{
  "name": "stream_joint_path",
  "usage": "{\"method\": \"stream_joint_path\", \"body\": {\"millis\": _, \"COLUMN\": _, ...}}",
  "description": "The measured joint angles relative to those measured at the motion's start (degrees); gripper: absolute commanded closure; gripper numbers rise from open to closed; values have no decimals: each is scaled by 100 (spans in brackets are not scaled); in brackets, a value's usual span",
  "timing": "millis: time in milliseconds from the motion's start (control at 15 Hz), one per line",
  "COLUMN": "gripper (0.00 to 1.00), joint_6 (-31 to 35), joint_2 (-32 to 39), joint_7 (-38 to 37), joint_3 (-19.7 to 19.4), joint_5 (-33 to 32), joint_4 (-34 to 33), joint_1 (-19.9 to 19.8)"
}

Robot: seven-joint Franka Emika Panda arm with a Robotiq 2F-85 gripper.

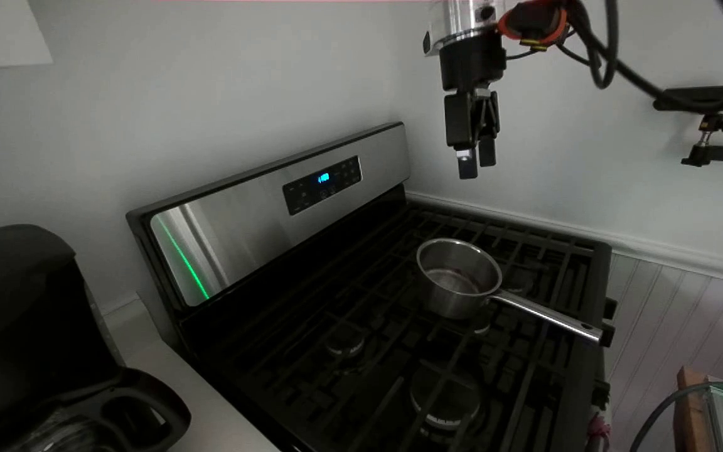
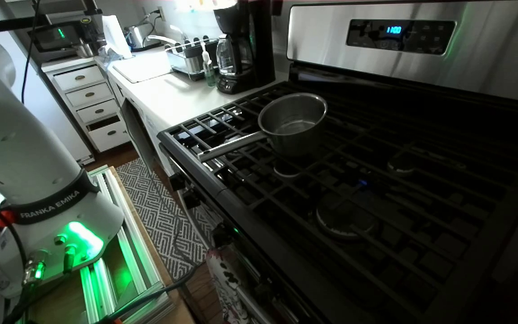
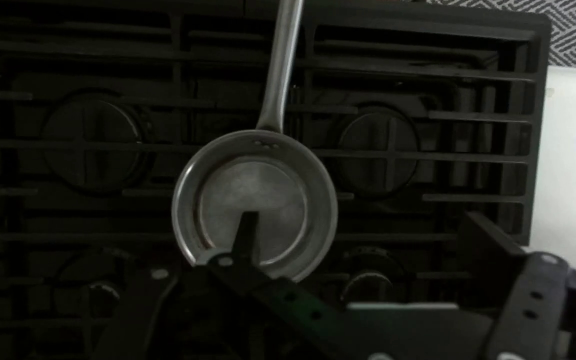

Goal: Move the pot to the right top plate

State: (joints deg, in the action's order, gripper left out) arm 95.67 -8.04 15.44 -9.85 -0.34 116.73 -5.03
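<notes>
The pot, a shiny steel saucepan (image 1: 459,276), stands upright on the middle of the grate in both exterior views (image 2: 292,121). Its long handle points to the stove's front edge. In the wrist view the pot (image 3: 255,195) lies between the left and right burners. The right top plate (image 2: 400,165) is the dark back right burner under grate bars. It also shows dimly at the lower left of the wrist view (image 3: 80,272). My gripper (image 1: 477,162) hangs well above the stove, fingers down. In the wrist view my gripper (image 3: 368,220) is open and empty, one finger overlapping the pot.
The silver control panel (image 1: 261,220) rises along the stove's back. A wall (image 1: 562,157) stands beside the stove's right end. A coffee maker (image 2: 243,49) stands on the white counter (image 2: 178,94) at the left end. Other burners (image 2: 346,216) lie under the grate.
</notes>
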Motion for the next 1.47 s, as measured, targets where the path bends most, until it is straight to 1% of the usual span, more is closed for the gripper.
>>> {"method": "stream_joint_path", "body": {"millis": 200, "gripper": 0, "joint_6": 553, "joint_2": 529, "joint_7": 518, "joint_3": -181, "joint_5": -3, "joint_4": -2, "joint_1": -237}}
{"method": "stream_joint_path", "body": {"millis": 400, "gripper": 0, "joint_6": 1038, "joint_2": 888, "joint_7": 972, "joint_3": -228, "joint_5": -93, "joint_4": 3, "joint_1": -393}}
{"method": "stream_joint_path", "body": {"millis": 533, "gripper": 0, "joint_6": 1366, "joint_2": 1064, "joint_7": 1176, "joint_3": -229, "joint_5": -131, "joint_4": 12, "joint_1": -464}}
{"method": "stream_joint_path", "body": {"millis": 667, "gripper": 0, "joint_6": 1499, "joint_2": 1159, "joint_7": 1236, "joint_3": -229, "joint_5": -131, "joint_4": 11, "joint_1": -492}}
{"method": "stream_joint_path", "body": {"millis": 1133, "gripper": 0, "joint_6": 1424, "joint_2": 1248, "joint_7": 1260, "joint_3": -223, "joint_5": -160, "joint_4": 32, "joint_1": -507}}
{"method": "stream_joint_path", "body": {"millis": 1467, "gripper": 0, "joint_6": 768, "joint_2": 1302, "joint_7": 1498, "joint_3": -224, "joint_5": -402, "joint_4": 221, "joint_1": -552}}
